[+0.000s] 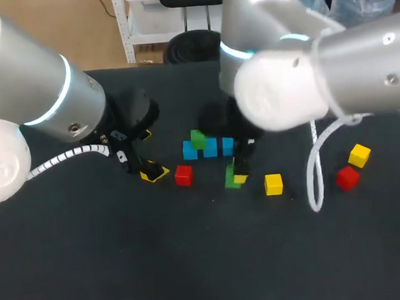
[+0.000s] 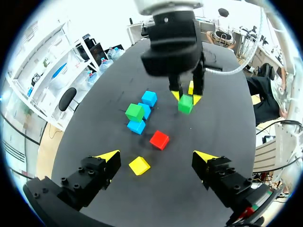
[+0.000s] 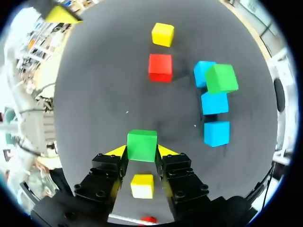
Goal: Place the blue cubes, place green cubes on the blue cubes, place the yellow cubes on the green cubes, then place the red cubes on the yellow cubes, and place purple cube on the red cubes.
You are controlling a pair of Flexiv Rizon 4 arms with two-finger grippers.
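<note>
Right jaws clamping green cube [image 3: 142,145], left jaws wide

Right arm [image 1: 299,88] crowds the blue cubes [image 1: 209,148] from the right side.

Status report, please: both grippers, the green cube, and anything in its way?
Right gripper shut on green cube. Left gripper open, empty. Second green cube sits across two blue cubes. Nothing between held cube and blue row.
</note>
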